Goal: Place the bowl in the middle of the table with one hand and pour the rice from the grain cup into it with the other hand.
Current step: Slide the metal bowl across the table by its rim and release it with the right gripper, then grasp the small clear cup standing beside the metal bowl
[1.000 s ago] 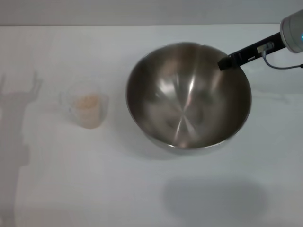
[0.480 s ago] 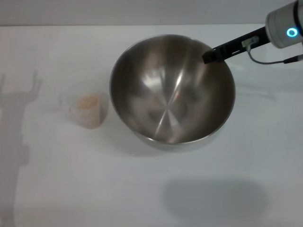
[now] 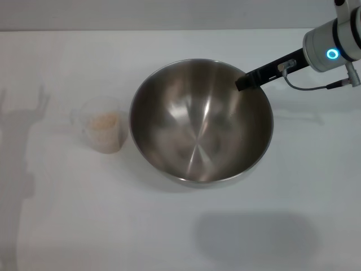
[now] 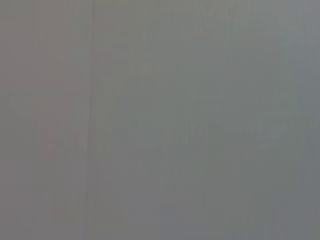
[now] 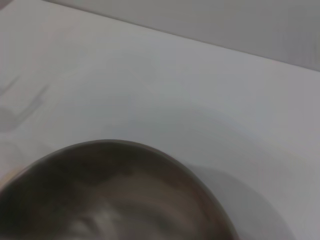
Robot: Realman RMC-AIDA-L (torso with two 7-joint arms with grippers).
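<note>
The steel bowl (image 3: 192, 127) sits near the middle of the white table (image 3: 169, 226), and its rim also shows in the right wrist view (image 5: 120, 146). My right gripper (image 3: 242, 83), black on a silver arm with a blue light, grips the bowl's far right rim, one finger reaching inside. The clear grain cup (image 3: 104, 132) stands just left of the bowl with pale rice (image 3: 105, 121) in it. My left gripper is out of view, and the left wrist view shows only plain grey.
A shadow of the left arm (image 3: 22, 141) falls on the table's left side. A second soft shadow (image 3: 254, 237) lies on the table in front of the bowl. The back edge of the table (image 3: 169, 30) meets a grey wall.
My right gripper has carried the bowl to the left, close to the grain cup, and a little lower. The cup has not moved.
</note>
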